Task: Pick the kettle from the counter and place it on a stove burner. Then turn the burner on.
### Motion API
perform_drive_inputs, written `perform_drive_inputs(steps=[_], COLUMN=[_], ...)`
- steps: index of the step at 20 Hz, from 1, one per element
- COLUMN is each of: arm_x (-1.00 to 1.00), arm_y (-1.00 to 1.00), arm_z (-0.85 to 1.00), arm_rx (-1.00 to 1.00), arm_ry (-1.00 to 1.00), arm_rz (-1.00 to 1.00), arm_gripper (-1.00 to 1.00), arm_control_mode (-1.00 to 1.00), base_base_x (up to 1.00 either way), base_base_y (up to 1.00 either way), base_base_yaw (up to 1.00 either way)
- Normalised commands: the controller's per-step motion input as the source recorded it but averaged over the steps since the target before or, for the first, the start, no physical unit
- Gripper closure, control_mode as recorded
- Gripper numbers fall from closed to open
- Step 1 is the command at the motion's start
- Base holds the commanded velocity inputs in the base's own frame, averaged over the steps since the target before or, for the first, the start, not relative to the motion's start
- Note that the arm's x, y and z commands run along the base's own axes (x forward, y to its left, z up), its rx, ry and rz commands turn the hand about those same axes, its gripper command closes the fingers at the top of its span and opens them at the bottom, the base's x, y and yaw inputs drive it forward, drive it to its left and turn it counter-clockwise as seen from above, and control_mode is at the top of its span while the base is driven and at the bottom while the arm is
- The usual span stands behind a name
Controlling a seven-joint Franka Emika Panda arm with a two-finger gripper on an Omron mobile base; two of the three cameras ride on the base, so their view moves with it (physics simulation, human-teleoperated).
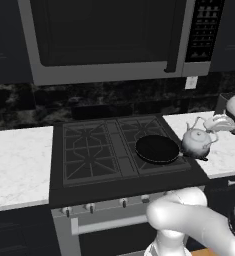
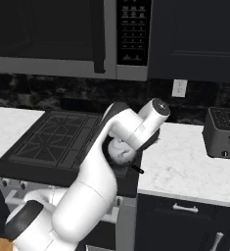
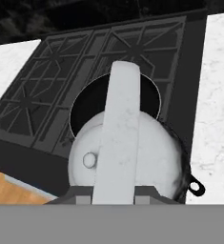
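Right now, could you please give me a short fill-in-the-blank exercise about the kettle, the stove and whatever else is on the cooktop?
1. The gripper is shut on the kettle's pale ____.
2. The flat black thing on the front right burner is a frying ____.
3. The toaster stands on the white marble ____.
4. Above the stove hangs a ____.

Missing words: handle; pan; counter; microwave

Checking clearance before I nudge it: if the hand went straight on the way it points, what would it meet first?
The kettle itself: the hand looks already shut on its pale handle, with the round body directly beyond. Behind that lies the frying pan, though depth is unclear.
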Motion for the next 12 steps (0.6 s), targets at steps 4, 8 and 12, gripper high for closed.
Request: perform_drive_inputs(steps=[4,8,12], arm_x=[-0.21,-0.20,-0.12], arm_y=[0.90,0.94,0.99], arm_z=[0.35,0.27,0.04], arm_rx=[0.08,0.09,0.08], arm_ry=[0.00,0.00,0.00], arm_rz=[0.00,0.00,0.00], arm_gripper=[1.00,1.00,1.00], arm_control_mode=[-1.00,-1.00,-1.00], base_base_x=[0.00,0.00,0.00], base_base_y=[0.00,0.00,0.00], base_base_yaw=[0.00,0.00,0.00])
